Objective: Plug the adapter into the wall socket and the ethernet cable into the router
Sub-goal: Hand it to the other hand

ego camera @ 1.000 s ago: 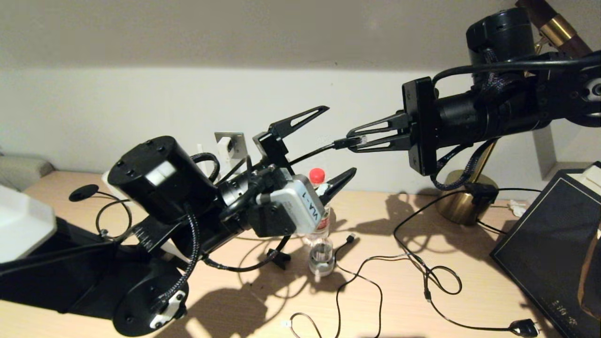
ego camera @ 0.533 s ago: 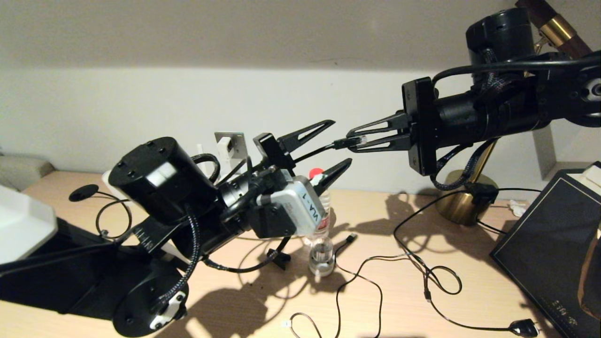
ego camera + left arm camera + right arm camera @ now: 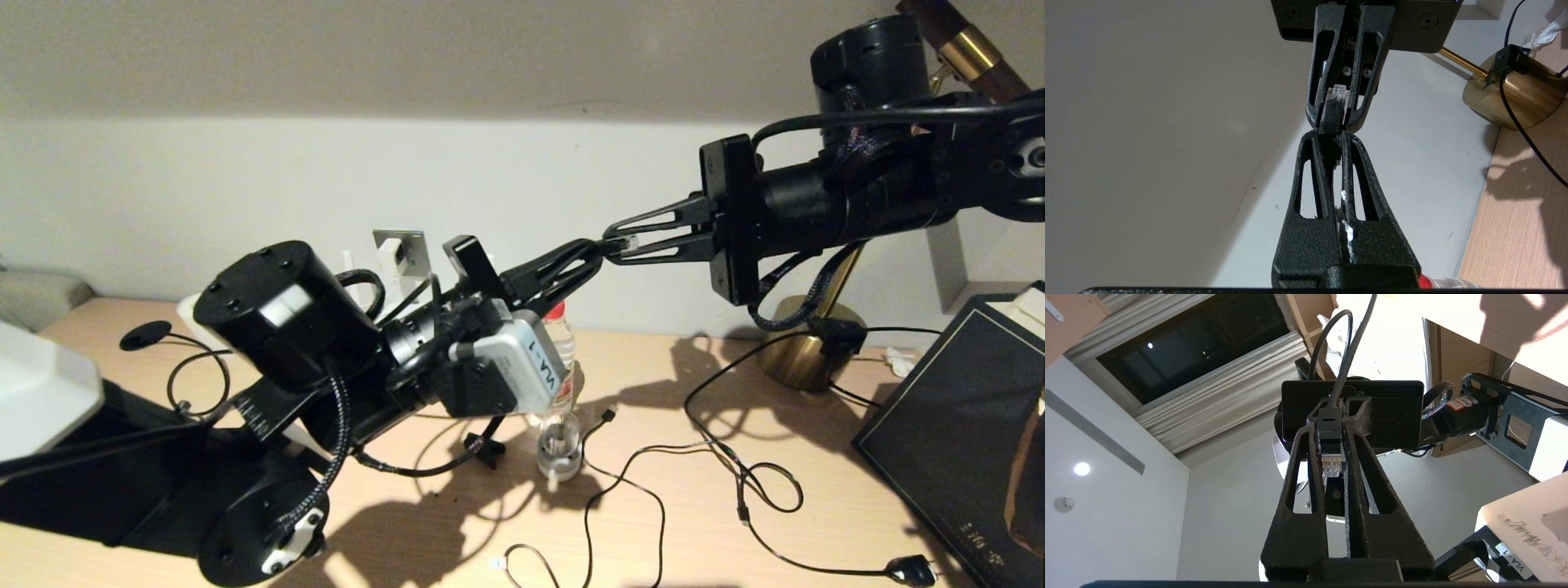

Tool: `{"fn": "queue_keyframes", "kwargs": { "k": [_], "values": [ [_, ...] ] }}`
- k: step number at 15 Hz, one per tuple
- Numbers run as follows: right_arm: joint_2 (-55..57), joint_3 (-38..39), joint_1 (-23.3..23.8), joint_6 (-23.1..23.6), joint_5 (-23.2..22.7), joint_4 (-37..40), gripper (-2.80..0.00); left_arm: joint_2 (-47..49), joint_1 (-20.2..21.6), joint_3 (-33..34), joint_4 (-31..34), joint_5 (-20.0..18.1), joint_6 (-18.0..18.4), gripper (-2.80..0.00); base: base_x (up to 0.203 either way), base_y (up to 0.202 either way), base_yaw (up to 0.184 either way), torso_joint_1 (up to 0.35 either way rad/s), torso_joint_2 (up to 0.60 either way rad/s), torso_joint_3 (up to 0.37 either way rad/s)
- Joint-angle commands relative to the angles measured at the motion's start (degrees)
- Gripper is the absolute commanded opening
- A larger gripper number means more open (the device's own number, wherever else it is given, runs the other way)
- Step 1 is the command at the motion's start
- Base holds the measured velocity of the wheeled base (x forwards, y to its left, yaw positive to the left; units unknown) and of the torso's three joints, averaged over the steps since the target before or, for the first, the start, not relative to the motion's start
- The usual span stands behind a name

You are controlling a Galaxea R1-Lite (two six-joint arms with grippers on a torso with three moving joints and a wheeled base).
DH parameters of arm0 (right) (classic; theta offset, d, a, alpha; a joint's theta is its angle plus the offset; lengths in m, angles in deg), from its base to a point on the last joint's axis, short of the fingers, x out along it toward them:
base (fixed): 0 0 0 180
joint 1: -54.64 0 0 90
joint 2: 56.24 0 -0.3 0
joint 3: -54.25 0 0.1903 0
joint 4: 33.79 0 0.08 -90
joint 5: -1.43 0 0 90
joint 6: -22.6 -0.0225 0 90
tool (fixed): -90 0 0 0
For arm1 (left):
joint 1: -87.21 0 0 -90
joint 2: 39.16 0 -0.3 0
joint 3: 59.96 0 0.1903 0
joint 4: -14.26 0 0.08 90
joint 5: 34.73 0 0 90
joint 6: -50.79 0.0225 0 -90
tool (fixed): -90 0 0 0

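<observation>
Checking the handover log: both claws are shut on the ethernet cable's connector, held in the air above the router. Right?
Not quite. Both the left claw and the right claw grip the ethernet cable in mid-air, but the head view shows a water bottle and loose cords below, not the router.

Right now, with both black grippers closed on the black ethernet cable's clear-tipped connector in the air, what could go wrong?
1. The right gripper and the left gripper both clamp the black ethernet cable's clear-tipped connector; any pull apart could strain it.
2. If one releases before the other grips firmly, the connector may drop toward the red-capped clear plastic bottle on the wooden desk.
</observation>
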State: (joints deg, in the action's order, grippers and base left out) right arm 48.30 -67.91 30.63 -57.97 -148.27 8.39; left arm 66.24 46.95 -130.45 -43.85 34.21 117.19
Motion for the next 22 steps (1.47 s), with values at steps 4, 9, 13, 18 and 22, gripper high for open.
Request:
{"fn": "queue_keyframes", "kwargs": {
  "k": [4,9,13,18,22],
  "values": [
    [-0.13,0.25,0.01,1.05,-0.33,0.17,0.0,-0.11,0.01,0.2,-0.52,-0.13,0.31,-2.8,0.0,0.0,0.0,0.0,0.0,0.0],
    [-0.22,0.53,0.09,1.12,-0.26,0.17,0.0,-0.2,0.01,0.95,-0.52,-0.07,0.22,-2.8,0.0,0.0,0.0,0.0,0.0,0.0],
    [-1.35,0.43,5.8,1.47,1.14,-0.02,0.0,-4.48,0.43,5.62,-0.51,6.54,-4.77,-2.8,0.0,0.0,0.0,0.0,0.0,0.0],
    [-8.61,10.2,4.95,21.64,29.67,0.03,-2.8,-11.35,1.67,7.59,12.17,31.58,-29.41,-2.8,0.0,0.0,0.0,0.0,0.0,0.0],
    [-25.6,25.2,-0.41,34.95,50.16,-0.04,-2.8,-19.05,5.48,7.54,31.36,36.25,-45.04,-2.8,0.0,0.0,0.0,0.0,0.0,0.0]
  ]
}}
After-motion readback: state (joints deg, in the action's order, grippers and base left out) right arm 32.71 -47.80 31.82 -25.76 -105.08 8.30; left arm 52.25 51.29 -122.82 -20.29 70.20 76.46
